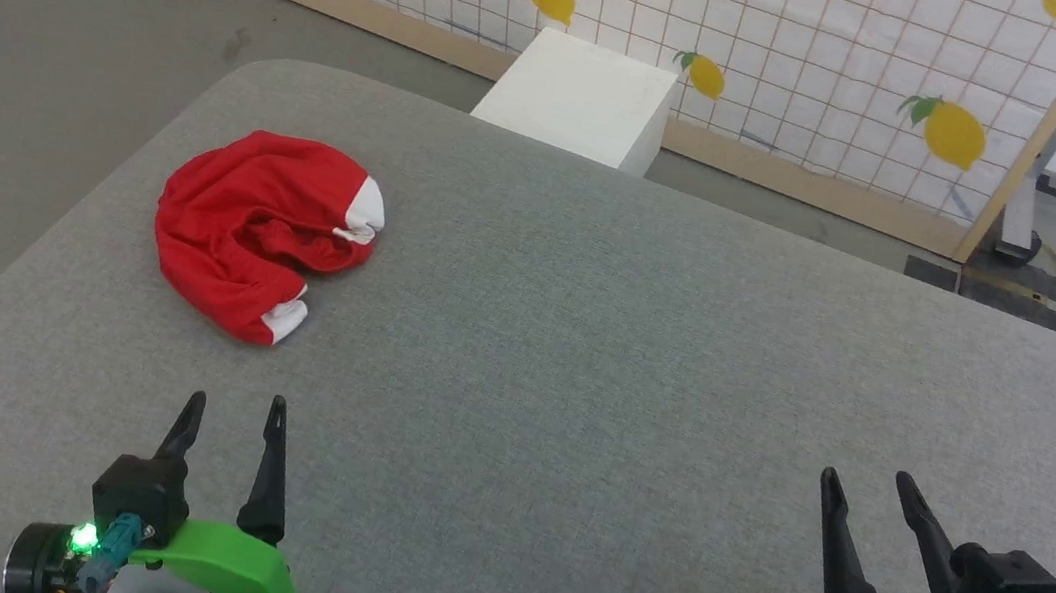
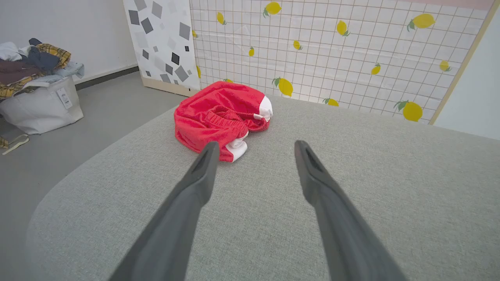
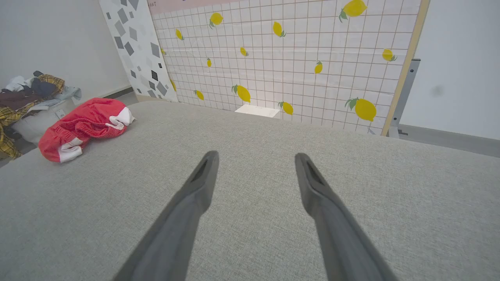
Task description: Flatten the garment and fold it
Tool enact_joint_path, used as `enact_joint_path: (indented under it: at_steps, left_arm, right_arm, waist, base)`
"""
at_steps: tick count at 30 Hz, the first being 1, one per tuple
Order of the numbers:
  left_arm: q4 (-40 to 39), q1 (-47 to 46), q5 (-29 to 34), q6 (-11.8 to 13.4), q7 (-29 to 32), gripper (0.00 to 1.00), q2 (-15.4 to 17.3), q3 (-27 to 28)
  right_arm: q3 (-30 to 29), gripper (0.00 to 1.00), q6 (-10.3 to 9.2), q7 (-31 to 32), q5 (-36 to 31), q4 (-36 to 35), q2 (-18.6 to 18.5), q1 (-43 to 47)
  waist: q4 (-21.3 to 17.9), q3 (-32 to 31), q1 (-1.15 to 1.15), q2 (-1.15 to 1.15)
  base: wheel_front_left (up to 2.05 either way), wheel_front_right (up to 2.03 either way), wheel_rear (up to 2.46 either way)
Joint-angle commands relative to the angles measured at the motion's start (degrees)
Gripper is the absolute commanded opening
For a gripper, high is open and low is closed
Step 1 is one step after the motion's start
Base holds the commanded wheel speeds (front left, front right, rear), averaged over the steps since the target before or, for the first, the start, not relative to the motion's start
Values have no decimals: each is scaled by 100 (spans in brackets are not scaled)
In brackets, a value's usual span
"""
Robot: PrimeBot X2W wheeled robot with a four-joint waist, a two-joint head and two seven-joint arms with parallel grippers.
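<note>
L hand [image 1: 237, 397]: released, fingers spread w/ nothing between them, low over the near-left part of the grey fabric bench [image 1: 583, 344]. Green wrist cover behind the fingers, w/ a small green light lit beside it. R hand [image 1: 867, 474]: also released, fingers apart and empty, at near-right, white wrist cover. The two hands are well apart.

The garment [image 1: 245, 222] lies bunched in a rounded heap on the bench's far-left part, ahead of the L hand and not touching it, and well apart from the R hand. It's bright red, w/ one white trim patch at its right side and another at its near corner.

Head view gives the layout from above: the heap sits near the bench's left edge. A white box [image 1: 578, 96] stands past the far edge, against a lemon-print grid panel [image 1: 819, 60], w/ grey floor [image 1: 70, 9] around.

L wrist view is low and closer. It shows a gathered elastic band running across the heap's middle, folds piled over it, and the left fingertip overlapping the near white corner in frame. Off to the left is a white bag [image 2: 43, 109] stuffed w/ mixed clothes and a panel w/ grey squares [image 2: 160, 43].

R wrist view has the garment far left, side-on as a low mound, w/ the box top just peeking over the bench's far edge.
</note>
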Motion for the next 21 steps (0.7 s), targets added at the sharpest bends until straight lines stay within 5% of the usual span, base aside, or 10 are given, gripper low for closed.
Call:
enact_joint_path:
  at_steps: [1,21]
  left_arm:
    - [22,89,-54,-32,-69,100,2,3]
    - [172,156,-171,-67,-306,100,8,-18]
  right_arm:
    - [-3,100,-5,-66,64,41,1,101]
    - [2,100,-7,-304,220,242,1,147]
  waist:
    - [55,-4,0,36]
    - [531,24,0,45]
  base:
    - [0,0,0]
    - [0,0,0]
